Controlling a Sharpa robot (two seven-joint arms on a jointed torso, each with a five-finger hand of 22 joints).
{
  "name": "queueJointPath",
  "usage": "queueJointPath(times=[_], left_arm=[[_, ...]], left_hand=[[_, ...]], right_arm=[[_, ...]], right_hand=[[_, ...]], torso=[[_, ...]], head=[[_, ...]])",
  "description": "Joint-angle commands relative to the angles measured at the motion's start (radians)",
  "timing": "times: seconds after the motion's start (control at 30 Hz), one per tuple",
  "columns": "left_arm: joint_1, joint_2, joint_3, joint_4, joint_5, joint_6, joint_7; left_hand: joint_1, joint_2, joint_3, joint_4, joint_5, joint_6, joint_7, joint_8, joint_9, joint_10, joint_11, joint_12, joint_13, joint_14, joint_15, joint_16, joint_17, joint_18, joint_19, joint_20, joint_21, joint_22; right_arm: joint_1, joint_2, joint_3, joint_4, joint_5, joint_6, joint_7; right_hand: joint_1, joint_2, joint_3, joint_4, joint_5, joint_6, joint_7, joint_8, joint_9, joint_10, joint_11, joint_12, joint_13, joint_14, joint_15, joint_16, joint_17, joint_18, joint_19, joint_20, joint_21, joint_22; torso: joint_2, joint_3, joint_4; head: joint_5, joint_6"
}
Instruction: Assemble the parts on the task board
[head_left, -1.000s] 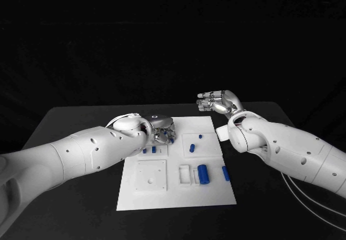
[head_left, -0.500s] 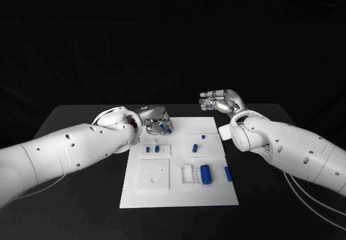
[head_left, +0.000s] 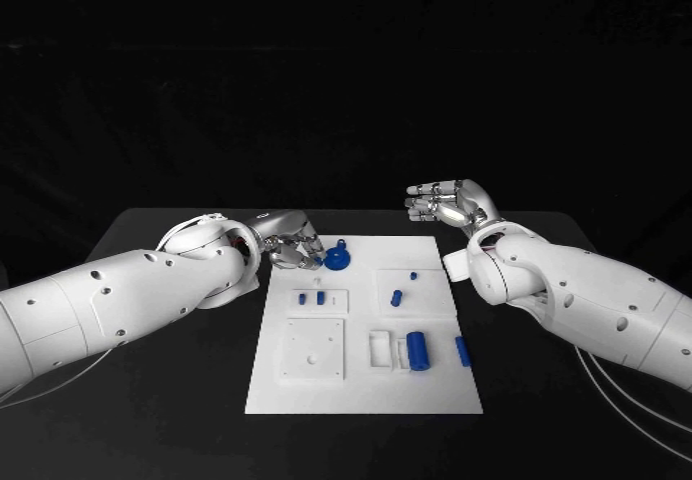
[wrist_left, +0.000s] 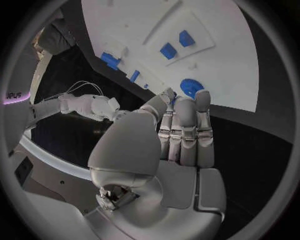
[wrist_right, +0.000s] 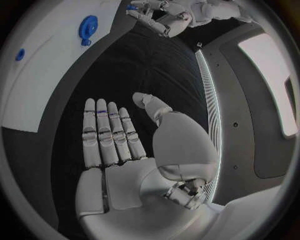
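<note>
nearest to the robot, the white board (head_left: 296, 395) lies flat in the middle of the black surface (head_left: 130, 400). on its near half sits a raised white square plate (head_left: 312, 348), and just to the right of it a fat blue cylinder (head_left: 418, 350) lies beside a slim blue bar (head_left: 462, 349) near the board's right edge. a step further up the board, two small blue pegs (head_left: 310, 297) stand side by side in a small white panel, and to their right a blue peg (head_left: 395, 296) lies on another white panel with a tiny blue stud (head_left: 413, 274) just beyond it.

at the board's far left corner a round blue gear (head_left: 338, 259) rests on the board, just beside the left hand (head_left: 293, 248). in the left wrist view that hand (wrist_left: 181, 127) has its fingers bent to meet the thumb and pressed side by side, the fingertips (wrist_left: 202, 95) reaching right up to the gear (wrist_left: 190, 86); whether they actually touch it, i cannot tell, but a small blue piece is gripped between thumb and fingers.

furthest out, the right hand (head_left: 444, 205) hovers off the board's far right corner, above the surface. the right wrist view shows it (wrist_right: 119, 140) flat and open, fingers straight, thumb out to the side, holding nothing.
</note>
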Motion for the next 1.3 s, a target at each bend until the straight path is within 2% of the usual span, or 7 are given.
queueJointPath(times=[0.03,0.17,0.4,0.6,0.9,1.03,1.3], left_arm=[[0.002,-0.003,0.001,-0.008,0.003,0.013,-0.008],[0.000,-0.002,-0.003,-0.025,-0.005,0.019,-0.007],[-0.014,0.007,-0.010,-0.044,-0.019,0.027,-0.002],[-0.031,0.020,-0.011,-0.069,-0.033,0.038,0.002],[-0.048,0.034,-0.013,-0.086,-0.040,0.044,0.006],[-0.053,0.041,-0.013,-0.091,-0.041,0.036,0.011],[-0.055,0.049,-0.013,-0.100,-0.044,0.023,0.015]], left_hand=[[-0.003,-0.002,-0.006,-0.002,-0.005,0.006,-0.001,0.005,0.001,0.006,0.000,0.005,0.001,0.006,-0.002,-0.005,0.001,0.020,-0.006,-0.001,0.006,0.022],[-0.001,-0.002,-0.008,-0.002,-0.005,0.007,-0.001,0.005,0.001,0.007,-0.001,0.005,0.001,0.006,-0.002,-0.005,0.001,0.021,-0.007,-0.001,0.007,0.022],[0.001,-0.002,-0.010,-0.001,-0.007,0.006,-0.001,0.005,0.001,0.006,0.000,0.005,0.001,0.005,-0.001,-0.007,0.001,0.020,-0.009,-0.001,0.008,0.022],[0.001,-0.002,-0.010,-0.001,-0.007,0.006,-0.001,0.005,0.001,0.006,0.000,0.005,0.001,0.005,-0.001,-0.007,0.001,0.020,-0.009,-0.001,0.008,0.022],[0.002,-0.001,-0.012,-0.001,-0.009,0.005,-0.001,0.005,0.001,0.005,0.000,0.005,0.001,0.003,-0.001,-0.009,0.001,0.021,-0.010,-0.001,0.009,0.022],[0.002,-0.001,-0.013,-0.001,-0.009,0.005,-0.001,0.005,0.001,0.006,0.000,0.005,0.001,0.003,-0.001,-0.010,0.001,0.021,-0.010,-0.001,0.009,0.022],[0.003,-0.001,-0.013,-0.001,-0.009,0.004,-0.001,0.005,0.001,0.005,0.000,0.005,0.001,0.002,-0.001,-0.011,0.001,0.021,-0.011,-0.001,0.009,0.022]], right_arm=[[0.000,0.000,0.000,0.003,-0.006,0.003,0.011],[0.000,0.001,0.000,0.004,-0.006,0.003,0.011],[0.000,0.003,0.000,0.004,-0.006,0.004,0.012],[0.000,0.005,0.000,0.005,-0.006,0.004,0.012],[0.000,0.004,0.000,0.007,-0.006,0.004,0.013],[0.000,0.005,0.000,0.007,-0.006,0.005,0.013],[0.000,0.006,0.000,0.006,-0.007,0.006,0.014]], right_hand=[[-0.004,-0.004,0.003,-0.001,0.001,0.001,0.000,-0.002,-0.001,0.003,0.004,-0.005,-0.001,0.003,0.003,-0.004,-0.001,0.016,0.005,0.002,0.003,-0.002],[-0.004,-0.004,0.003,-0.001,0.001,0.001,0.000,-0.002,-0.001,0.003,0.004,-0.005,-0.001,0.003,0.003,-0.004,-0.001,0.016,0.005,0.002,0.003,-0.002],[-0.004,-0.004,0.003,-0.001,0.001,0.001,0.000,-0.002,-0.001,0.003,0.004,-0.005,-0.001,0.003,0.003,-0.004,-0.001,0.016,0.005,0.002,0.003,-0.002],[-0.006,-0.003,0.001,-0.004,0.003,0.003,0.000,-0.002,-0.001,0.002,0.004,-0.005,-0.001,0.002,0.004,-0.004,-0.001,0.016,0.004,0.002,0.003,-0.001],[-0.006,-0.003,0.001,-0.004,0.003,0.003,0.000,-0.002,-0.001,0.002,0.004,-0.005,-0.001,0.002,0.004,-0.004,-0.001,0.016,0.004,0.002,0.003,-0.001],[-0.006,-0.003,0.001,-0.004,0.003,0.003,0.000,-0.002,-0.001,0.002,0.004,-0.005,-0.001,0.002,0.004,-0.004,-0.001,0.016,0.004,0.002,0.003,-0.001],[-0.006,-0.003,0.001,-0.004,0.003,0.003,0.000,-0.002,-0.001,0.002,0.004,-0.005,-0.001,0.002,0.004,-0.004,-0.001,0.016,0.004,0.002,0.003,-0.001]], torso=[[0.001,0.0010,-0.0016],[0.002,0.0007,-0.0025],[0.002,0.0010,-0.0033],[0.002,0.0018,-0.0052],[0.002,0.0010,-0.0030],[0.002,-0.0002,-0.0036],[0.002,0.0002,-0.0035]], head=[[0.004,0.000],[0.008,-0.001],[0.008,-0.002],[0.006,-0.004],[0.001,-0.007],[0.001,-0.007],[0.000,-0.007]])
